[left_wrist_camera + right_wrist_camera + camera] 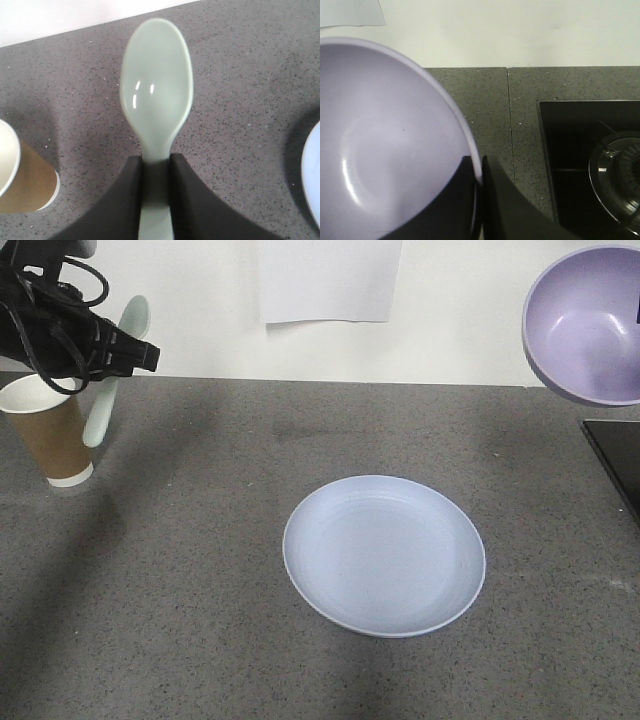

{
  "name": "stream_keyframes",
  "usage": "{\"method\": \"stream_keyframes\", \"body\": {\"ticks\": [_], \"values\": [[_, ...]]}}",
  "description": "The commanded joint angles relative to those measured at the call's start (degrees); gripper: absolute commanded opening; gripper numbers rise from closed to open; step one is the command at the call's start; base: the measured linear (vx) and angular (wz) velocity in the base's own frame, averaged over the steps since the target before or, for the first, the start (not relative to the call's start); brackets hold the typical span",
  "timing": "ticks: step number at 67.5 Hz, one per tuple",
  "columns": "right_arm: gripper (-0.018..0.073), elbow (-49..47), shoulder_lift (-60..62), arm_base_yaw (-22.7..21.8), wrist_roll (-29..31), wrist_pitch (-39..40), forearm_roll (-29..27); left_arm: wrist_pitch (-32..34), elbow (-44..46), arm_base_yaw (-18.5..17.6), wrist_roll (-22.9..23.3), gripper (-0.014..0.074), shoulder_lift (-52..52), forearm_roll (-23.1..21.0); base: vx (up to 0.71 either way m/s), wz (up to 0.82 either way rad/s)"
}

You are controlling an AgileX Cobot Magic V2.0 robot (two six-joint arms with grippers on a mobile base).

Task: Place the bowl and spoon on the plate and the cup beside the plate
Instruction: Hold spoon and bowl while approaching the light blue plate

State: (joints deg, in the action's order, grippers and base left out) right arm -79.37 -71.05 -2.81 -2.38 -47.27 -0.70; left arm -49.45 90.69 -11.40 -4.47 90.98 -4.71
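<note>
The pale blue-lilac plate [385, 555] lies empty in the middle of the grey counter; its edge [313, 175] shows at the right of the left wrist view. At the far left stands the brown paper cup [55, 440] [25, 182], upright. My left gripper [128, 352] [156, 165] hangs above and just right of the cup, shut on the handle of the mint-green spoon [105, 400] [157, 85]. The lavender bowl [590, 325] [385, 150] is held tilted in the air at the upper right. My right gripper [479, 167] is shut on its rim, one finger inside and one outside.
A black stove top [618, 465] with a burner [617, 170] lies at the counter's right edge. A seam [510, 125] runs across the counter beside it. A white sheet [325, 280] hangs on the wall behind.
</note>
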Motion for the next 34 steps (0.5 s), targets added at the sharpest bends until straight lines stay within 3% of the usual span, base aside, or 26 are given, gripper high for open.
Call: {"method": "stream_keyframes", "body": {"ticks": [1,34], "values": [[-0.0003,-1.7,1.4,-0.3,0.3,3.8,0.2,3.3,1.4,-0.3,-0.1,-0.0006,-2.3,-0.6,0.04,0.00],[-0.0003,-1.7,1.4,-0.3,0.3,3.8,0.2,3.3,1.4,-0.3,-0.1,-0.0006,-2.3,-0.6,0.02,0.00]]}}
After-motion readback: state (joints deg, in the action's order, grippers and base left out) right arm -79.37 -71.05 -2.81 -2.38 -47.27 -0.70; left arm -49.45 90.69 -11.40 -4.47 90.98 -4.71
